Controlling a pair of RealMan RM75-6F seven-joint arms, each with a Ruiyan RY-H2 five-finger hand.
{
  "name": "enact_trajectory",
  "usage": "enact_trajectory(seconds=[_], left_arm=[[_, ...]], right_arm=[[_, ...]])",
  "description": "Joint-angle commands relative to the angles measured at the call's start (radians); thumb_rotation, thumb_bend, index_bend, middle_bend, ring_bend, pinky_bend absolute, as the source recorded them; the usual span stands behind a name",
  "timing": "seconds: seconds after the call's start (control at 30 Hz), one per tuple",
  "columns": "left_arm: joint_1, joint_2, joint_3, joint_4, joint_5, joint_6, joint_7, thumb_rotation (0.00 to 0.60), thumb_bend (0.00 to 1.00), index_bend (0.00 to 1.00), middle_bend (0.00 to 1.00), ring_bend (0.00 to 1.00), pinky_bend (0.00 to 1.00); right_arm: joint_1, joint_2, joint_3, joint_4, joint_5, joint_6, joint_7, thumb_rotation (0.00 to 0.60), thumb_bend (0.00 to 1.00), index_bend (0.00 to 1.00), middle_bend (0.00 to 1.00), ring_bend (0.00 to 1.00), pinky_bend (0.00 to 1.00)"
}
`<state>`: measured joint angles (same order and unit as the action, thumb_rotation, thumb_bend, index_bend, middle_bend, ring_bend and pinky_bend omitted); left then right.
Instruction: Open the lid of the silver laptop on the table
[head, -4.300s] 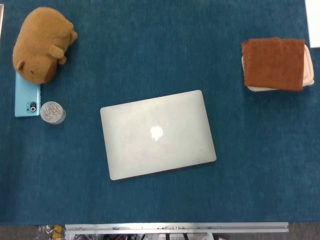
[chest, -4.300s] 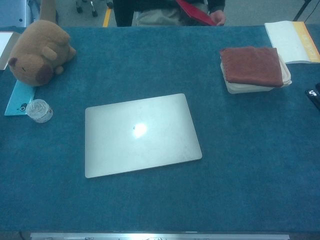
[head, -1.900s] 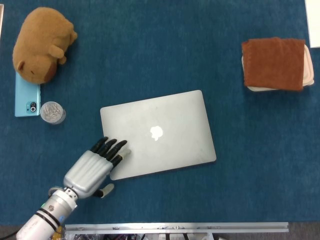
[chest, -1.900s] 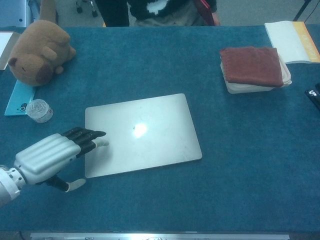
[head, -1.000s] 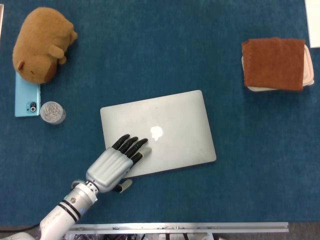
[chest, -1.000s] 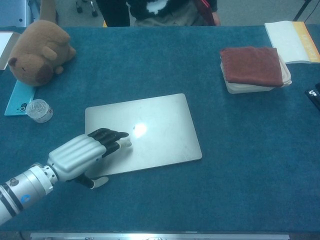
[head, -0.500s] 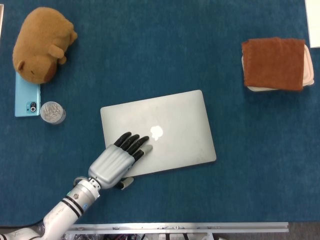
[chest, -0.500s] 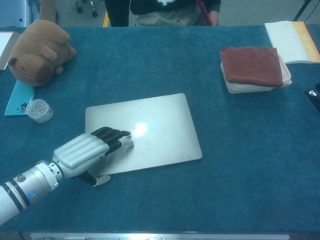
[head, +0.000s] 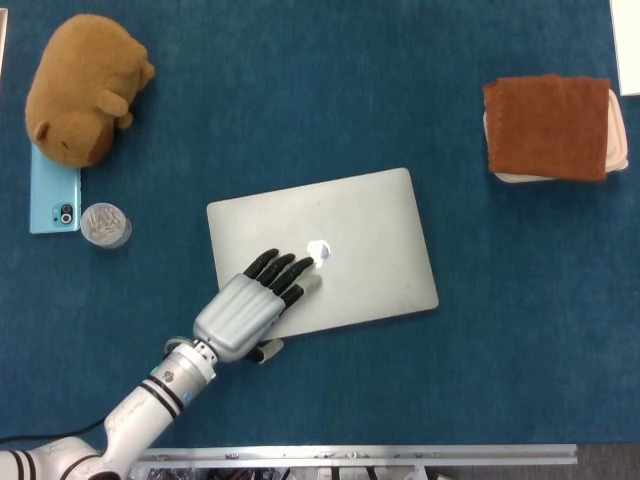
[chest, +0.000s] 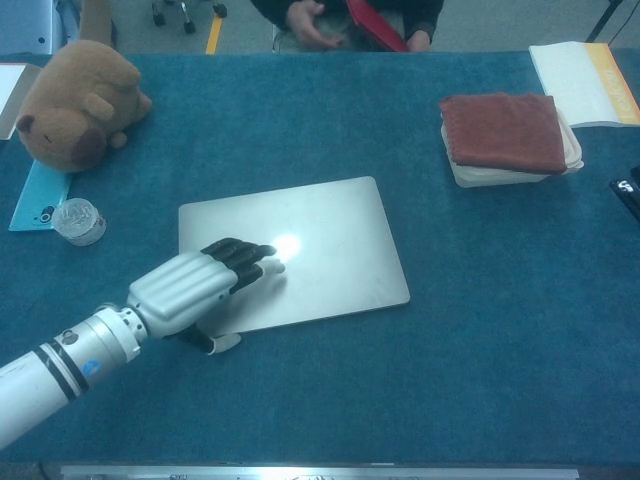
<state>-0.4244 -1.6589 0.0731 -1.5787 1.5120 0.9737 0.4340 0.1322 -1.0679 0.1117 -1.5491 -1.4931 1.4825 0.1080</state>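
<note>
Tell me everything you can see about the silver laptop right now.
The silver laptop is a flat, matte metal-looking slab with rounded corners and a pale logo at the lid's centre. It lies on the blue cloth-covered table, near the middle, turned slightly askew to the table's edge. The left hand rests on the lid's near left part, dark fingers stretched flat toward the logo, thumb down by the near edge. From these views the lid looks closed or barely lifted; I cannot tell which. Nothing else touches it.
</note>
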Motion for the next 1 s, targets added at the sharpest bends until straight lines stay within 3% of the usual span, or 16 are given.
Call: enact_trajectory(seconds=[0.03,1.0], left_arm=[[-0.009,-0.008,-0.006,0.009,-0.005,-0.003,0.008,0.578,0.29,0.0,0.0,0.0,0.0],[-0.061,-0.011,-0.037,0.071,-0.056,0.006,0.028,0.579,0.29,0.0,0.0,0.0,0.0]], right_arm=[[-0.002,0.001,0.001,0.0,0.001,0.002,0.001,0.6,0.29,0.13,0.15,0.08,0.09],[-0.009,0.002,0.003,-0.01,0.002,0.01,-0.003,0.6,0.29,0.13,0.15,0.08,0.09]])
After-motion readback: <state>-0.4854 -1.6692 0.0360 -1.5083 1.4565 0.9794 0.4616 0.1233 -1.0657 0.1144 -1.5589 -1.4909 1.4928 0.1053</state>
